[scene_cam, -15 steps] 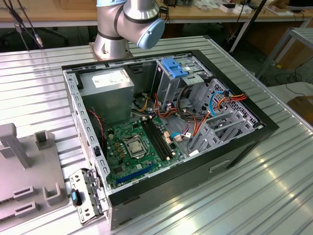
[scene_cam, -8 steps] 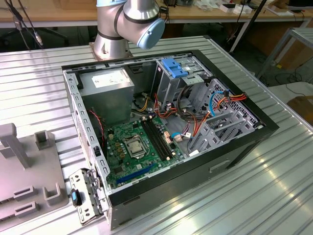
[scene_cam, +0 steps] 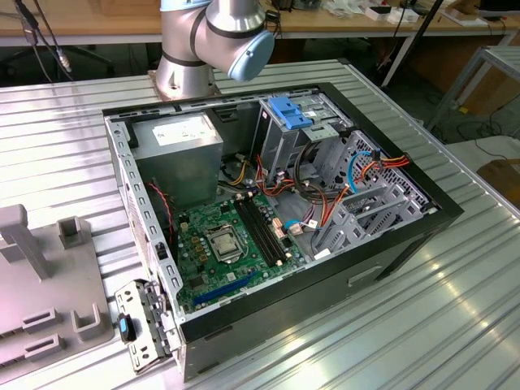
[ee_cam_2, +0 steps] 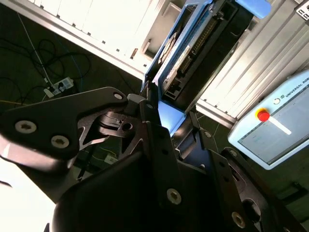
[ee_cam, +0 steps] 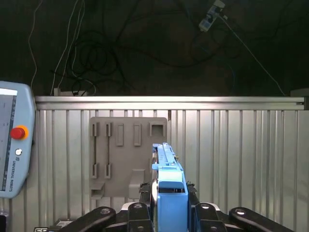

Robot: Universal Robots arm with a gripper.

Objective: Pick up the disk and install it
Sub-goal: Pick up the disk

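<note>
In the first wrist view the disk (ee_cam: pixel 167 170) shows edge-on, a thin dark body with blue rails, standing between my black fingers (ee_cam: pixel 140 212). My gripper (ee_cam: pixel 170 210) is shut on it, and it hangs above the ribbed table, apart from the grey holder plate (ee_cam: pixel 126 145). The second wrist view shows the same disk (ee_cam_2: pixel 195 46) from the side, with its connector edge, a blue rail and a blue tab at the gripper (ee_cam_2: pixel 168 121). The open computer case (scene_cam: pixel 422 213) lies on the table in the exterior view, with a drive cage topped by a blue latch (scene_cam: pixel 288 110).
Inside the case are a grey power-supply box (scene_cam: pixel 179 138), a green motherboard (scene_cam: pixel 219 244) and bundles of cables (scene_cam: pixel 325 191). The grey holder fixture (scene_cam: pixel 41 284) sits at the exterior view's left. A teach pendant (ee_cam: pixel 13 145) lies at the table's edge. The arm's base (scene_cam: pixel 203 41) stands behind the case.
</note>
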